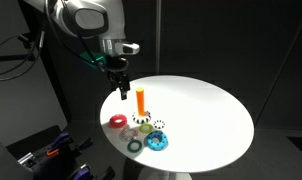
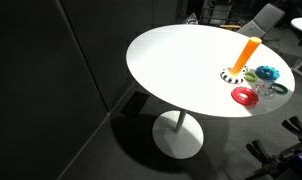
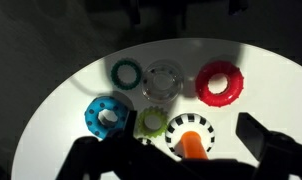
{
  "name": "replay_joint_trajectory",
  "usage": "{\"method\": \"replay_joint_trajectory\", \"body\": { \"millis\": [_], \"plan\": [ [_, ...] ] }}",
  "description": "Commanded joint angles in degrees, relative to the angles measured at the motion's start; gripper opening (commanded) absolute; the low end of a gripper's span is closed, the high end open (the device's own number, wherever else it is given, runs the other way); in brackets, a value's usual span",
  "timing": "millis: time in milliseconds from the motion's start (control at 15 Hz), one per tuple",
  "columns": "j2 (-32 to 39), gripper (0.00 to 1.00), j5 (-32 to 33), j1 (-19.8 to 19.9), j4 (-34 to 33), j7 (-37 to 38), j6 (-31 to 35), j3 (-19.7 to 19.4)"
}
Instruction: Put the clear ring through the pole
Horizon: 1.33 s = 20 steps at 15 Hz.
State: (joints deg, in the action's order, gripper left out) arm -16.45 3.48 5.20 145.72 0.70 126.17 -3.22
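Rounded white arm [image 1: 86,18] (dark joint rings) ends in a black tool [image 1: 122,90].

This looks like a robotics lab set up in an office-like room: a robot arm [image 1: 86,18] stands over a round white table [image 2: 171,70] on a single pedestal foot [image 2: 179,140], with dark wall panels [image 2: 51,60] closing off the space. In an exterior view, loose gear [image 1: 51,150] lies at the table's five o'clock, and what seems an office chair [image 2: 253,18] stands at one o'clock.
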Motion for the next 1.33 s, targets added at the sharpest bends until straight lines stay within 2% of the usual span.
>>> {"method": "replay_joint_trajectory", "body": {
  "millis": [0, 1267],
  "plan": [
    [4.3, 1.0, -0.9, -0.4, -1.1, -0.1, 2.5, -0.4],
    [20.7, 1.0, -1.7, -0.3, 0.5, -0.3, 23.4, -0.5]
  ]
}}
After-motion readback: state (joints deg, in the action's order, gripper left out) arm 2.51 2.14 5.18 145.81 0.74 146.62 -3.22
